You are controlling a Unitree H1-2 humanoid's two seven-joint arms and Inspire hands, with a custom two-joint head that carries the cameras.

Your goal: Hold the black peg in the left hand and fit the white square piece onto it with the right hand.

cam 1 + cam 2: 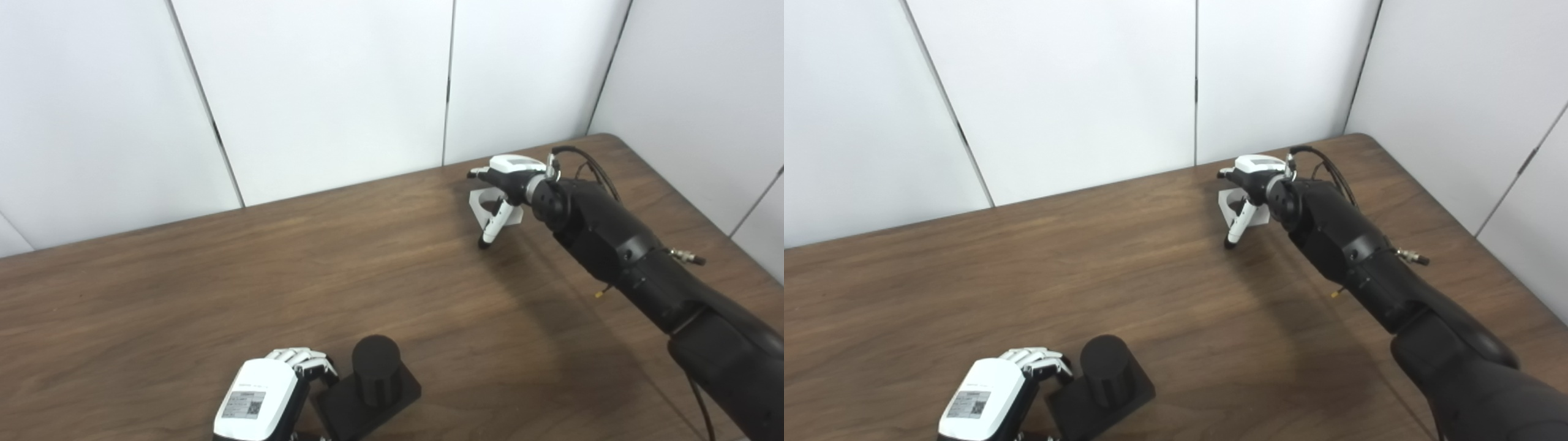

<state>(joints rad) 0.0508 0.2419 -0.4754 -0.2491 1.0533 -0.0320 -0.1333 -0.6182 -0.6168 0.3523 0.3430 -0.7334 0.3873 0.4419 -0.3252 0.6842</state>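
The black peg (375,369) is a short upright cylinder on a square black base, standing on the table near the front edge. My left hand (269,392) is at the base's left side, fingers curled onto its edge; the thumb is hidden. The white square piece (478,203) lies on the table at the back right, partly covered by my right hand (505,184). That hand hovers over it with its fingers apart, one pointing left and the thumb (1236,229) reaching down in front of the piece, its tip at the table. The hand is not closed on the piece.
The brown wooden table (245,288) stretches between the two hands. White wall panels (337,86) close off the back and right sides. The table's right corner (606,139) is rounded, just behind the right forearm (618,245).
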